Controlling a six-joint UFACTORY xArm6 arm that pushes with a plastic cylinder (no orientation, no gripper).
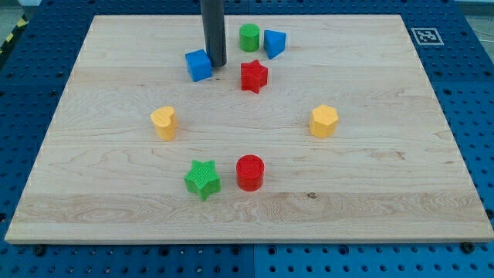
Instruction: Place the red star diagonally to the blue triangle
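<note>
The red star point(253, 76) lies in the upper middle of the wooden board point(386, 177). The blue triangle point(274, 42) lies up and to the right of it, near the board's top edge. My tip point(217, 64) stands to the left of the red star, touching the right side of the blue cube point(198, 66). The rod rises out of the view's top.
A green cylinder point(248, 36) stands just left of the blue triangle. A yellow heart point(164, 122) lies at the left, a yellow hexagon point(324, 121) at the right. A green star point(202, 179) and a red cylinder point(249, 172) lie lower down.
</note>
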